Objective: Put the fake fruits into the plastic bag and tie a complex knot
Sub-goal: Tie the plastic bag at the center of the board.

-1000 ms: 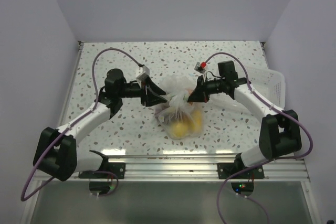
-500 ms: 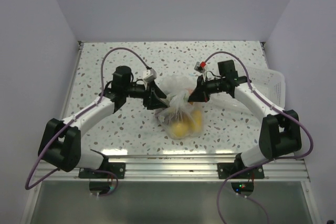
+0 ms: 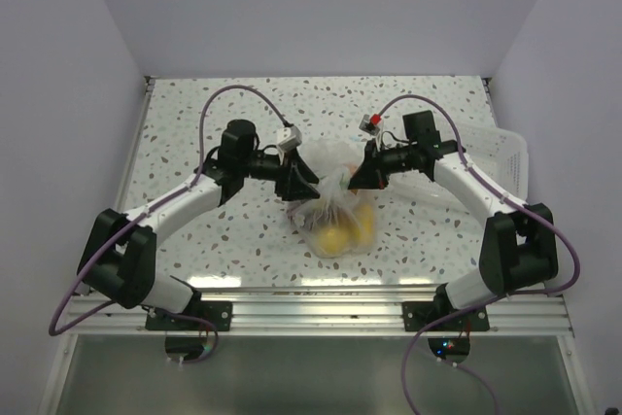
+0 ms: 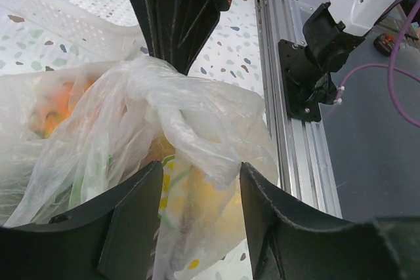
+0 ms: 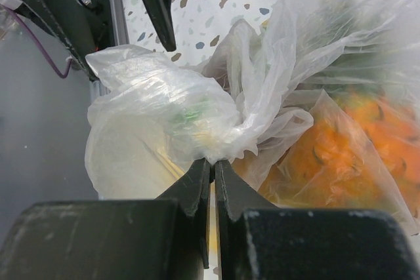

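The plastic bag (image 3: 335, 213) lies mid-table with the fake fruits inside: yellow ones (image 3: 335, 237) near the front, an orange one (image 5: 348, 142) toward the back. Its bunched neck, the knot (image 4: 190, 113), rises between the two arms. My right gripper (image 5: 211, 162) is shut on a fold of the bag beside the neck (image 3: 352, 182). My left gripper (image 4: 200, 181) stands open, its fingers (image 4: 131, 221) on either side of a hanging flap of plastic without pinching it. Seen from above, the left gripper (image 3: 309, 185) reaches the bag from the left.
A white slotted tray (image 3: 501, 157) sits at the table's right edge, behind the right arm. An aluminium rail (image 3: 321, 313) runs along the near edge by the arm bases. Side walls close in the table on the left and right.
My left arm has swung right and forward, bringing its gripper up to the bag's neck. The right gripper and the bag have stayed put.
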You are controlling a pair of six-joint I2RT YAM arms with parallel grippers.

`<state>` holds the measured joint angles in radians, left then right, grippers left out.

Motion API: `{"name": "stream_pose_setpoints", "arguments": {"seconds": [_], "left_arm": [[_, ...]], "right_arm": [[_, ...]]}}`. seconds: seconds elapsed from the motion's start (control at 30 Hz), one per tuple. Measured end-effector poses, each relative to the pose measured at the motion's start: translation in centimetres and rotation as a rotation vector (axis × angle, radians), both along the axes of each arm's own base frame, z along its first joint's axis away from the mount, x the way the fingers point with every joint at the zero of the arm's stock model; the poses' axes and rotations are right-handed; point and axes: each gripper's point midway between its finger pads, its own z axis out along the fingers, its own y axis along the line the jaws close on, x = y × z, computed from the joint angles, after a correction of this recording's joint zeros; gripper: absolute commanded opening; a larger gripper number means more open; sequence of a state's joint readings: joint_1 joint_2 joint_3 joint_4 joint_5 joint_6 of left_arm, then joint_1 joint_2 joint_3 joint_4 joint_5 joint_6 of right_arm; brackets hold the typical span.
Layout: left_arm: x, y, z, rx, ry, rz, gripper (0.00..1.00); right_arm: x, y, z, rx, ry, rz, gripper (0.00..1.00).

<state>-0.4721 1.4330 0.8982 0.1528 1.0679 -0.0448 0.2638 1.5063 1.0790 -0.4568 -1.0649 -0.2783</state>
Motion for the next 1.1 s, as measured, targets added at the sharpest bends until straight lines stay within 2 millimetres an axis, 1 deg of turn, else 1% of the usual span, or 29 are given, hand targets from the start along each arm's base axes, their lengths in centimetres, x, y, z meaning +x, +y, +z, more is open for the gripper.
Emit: {"name": "stream_pose_setpoints", "arguments": {"seconds": [0.1, 0.13, 0.17, 0.2, 0.23, 0.33, 0.47, 0.57, 0.67, 0.77, 0.9, 1.0, 1.1], "left_arm": [[0.3, -0.1, -0.3, 0.005, 0.019, 0.009, 0.36], [0.3, -0.1, -0.3, 0.005, 0.027, 0.012, 0.27], [0.3, -0.1, -0.3, 0.005, 0.03, 0.014, 0.1], [0.4, -0.1, -0.2, 0.004, 0.033, 0.019, 0.02], [0.5, -0.1, -0.2, 0.003, 0.037, 0.027, 0.0], [1.1, 0.2, -0.1, 0.0, 0.041, 0.051, 0.0], [2.1, 1.2, -0.3, 0.007, 0.049, 0.097, 0.0], [2.3, 1.7, -1.1, 0.021, 0.055, 0.114, 0.0], [2.5, 2.2, -1.4, 0.028, 0.05, 0.126, 0.0], [2.9, 2.8, -1.4, 0.033, 0.039, 0.141, 0.0], [3.1, 3.4, -1.9, 0.052, 0.019, 0.145, 0.0], [3.8, 4.7, -2.9, 0.087, 0.023, 0.184, 0.0], [5.3, 7.1, -4.1, 0.136, 0.043, 0.269, 0.0]], "right_arm": [[0.0, 0.0, 0.0, -0.001, -0.001, 0.002, 0.0], [-0.1, 0.0, -0.1, -0.002, -0.001, 0.003, 0.0], [-0.1, 0.0, -0.1, -0.002, -0.002, 0.004, 0.0], [-0.1, -0.1, -0.1, -0.003, -0.002, 0.005, 0.0], [-0.2, -0.1, -0.1, -0.004, 0.0, 0.007, 0.0], [-0.4, -0.2, -0.2, -0.009, 0.004, 0.011, 0.0], [-0.7, -0.3, 0.0, -0.004, 0.01, 0.024, 0.0], [-0.8, -0.4, 0.4, 0.007, 0.002, 0.039, 0.0], [-1.0, -0.5, 0.8, 0.013, -0.011, 0.056, 0.0], [-0.8, -0.8, 0.9, 0.013, -0.023, 0.06, 0.0], [-0.5, -1.5, 0.7, 0.008, -0.028, 0.059, 0.0], [-0.2, -2.6, 0.5, -0.011, -0.021, 0.04, 0.0], [0.3, -4.4, 0.1, -0.03, -0.003, -0.005, 0.0]]}}
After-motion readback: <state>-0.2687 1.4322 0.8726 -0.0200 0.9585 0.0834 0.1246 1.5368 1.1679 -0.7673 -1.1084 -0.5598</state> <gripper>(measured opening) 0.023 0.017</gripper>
